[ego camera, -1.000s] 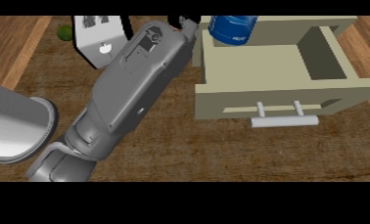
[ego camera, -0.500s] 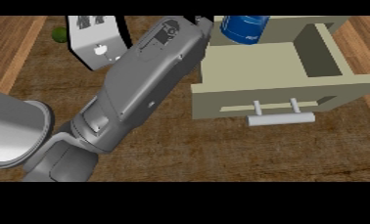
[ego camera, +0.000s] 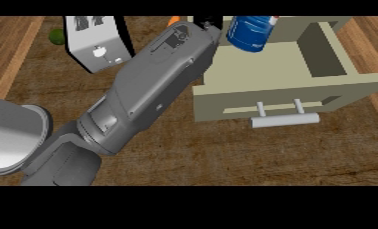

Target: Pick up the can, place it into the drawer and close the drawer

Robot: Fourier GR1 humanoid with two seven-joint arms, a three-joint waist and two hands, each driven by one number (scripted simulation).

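**Blue can hangs over the open drawer**

The wooden counter fills the view, brown and grained, with a lighter wooden strip along its far left edge. A beige drawer stands pulled open on the right, its pale interior exposed and a white bar handle on its front face. At upper left sits a silver toaster with dark slots on top; just beyond its left corner lies a small green object, too little of it showing to name. A small orange thing peeks out at the top edge beside the arm. A grey rounded shape occupies the lower left.

One grey forearm crosses diagonally from lower left up to the drawer's back left corner. Only a sliver of its black hand shows at the top edge, so I cannot tell how its fingers are set or which hand it is. The blue can, tilted, sits just right of that hand, above the drawer's rear left part; whether hand and can touch cannot be seen.
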